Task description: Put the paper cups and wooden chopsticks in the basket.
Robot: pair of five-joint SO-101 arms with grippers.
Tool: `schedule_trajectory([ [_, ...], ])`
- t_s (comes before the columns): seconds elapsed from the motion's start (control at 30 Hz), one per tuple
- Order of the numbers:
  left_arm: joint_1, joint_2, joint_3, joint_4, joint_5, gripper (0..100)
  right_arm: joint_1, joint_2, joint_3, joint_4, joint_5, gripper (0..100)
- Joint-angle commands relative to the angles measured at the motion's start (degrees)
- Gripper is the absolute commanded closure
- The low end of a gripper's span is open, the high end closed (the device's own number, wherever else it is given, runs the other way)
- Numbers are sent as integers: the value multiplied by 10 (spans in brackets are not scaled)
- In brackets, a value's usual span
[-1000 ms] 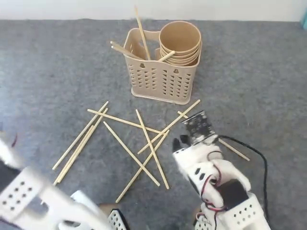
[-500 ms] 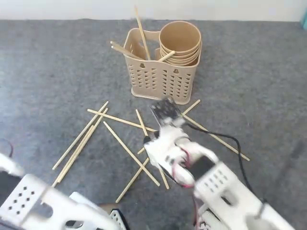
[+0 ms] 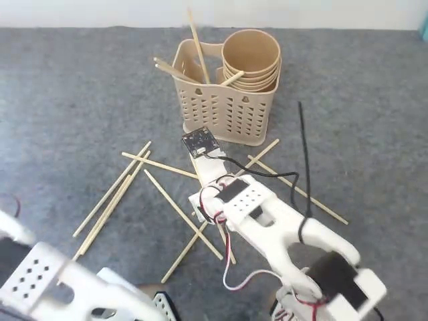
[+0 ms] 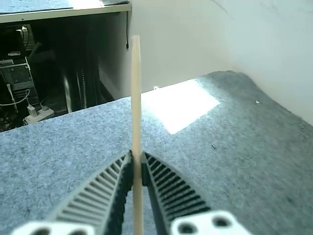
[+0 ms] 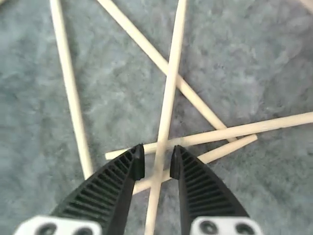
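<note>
A tan slotted basket [image 3: 222, 107] stands at the back of the grey carpet with stacked paper cups [image 3: 251, 56] and a few chopsticks [image 3: 196, 41] in it. Several wooden chopsticks [image 3: 182, 212] lie crossed on the carpet in front. My right arm [image 3: 267, 224] stretches over that pile. In the right wrist view my right gripper [image 5: 157, 157] is open by a narrow gap, one finger on each side of a chopstick [image 5: 170, 93] that lies over two others. My left gripper [image 4: 137, 164] is shut on a single chopstick [image 4: 135, 98], which sticks out past its tips.
More chopsticks [image 3: 110, 190] lie to the left, and one long chopstick [image 3: 301, 192] to the right of the arm. A black cable [image 3: 304, 154] trails over the carpet on the right. The left arm's white base [image 3: 40, 281] is at the bottom left corner.
My right arm swung from the right side leftward and forward, ending over the crossed chopsticks in the middle. The left arm's base shifted only slightly.
</note>
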Motion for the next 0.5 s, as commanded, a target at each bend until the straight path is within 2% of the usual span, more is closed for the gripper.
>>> schedule_trajectory([
  [0.0,11,-17,-5,-17,6,989,-4,35,-41,-23,-5,901],
  [0.1,10,-17,-5,-17,6,989,-1,61,-43,-41,-4,910],
  [0.2,7,-17,-7,-17,6,989,-2,59,-45,-39,-6,998],
  [0.47,11,-18,-25,-12,6,989,-5,-88,-42,67,-4,991],
])
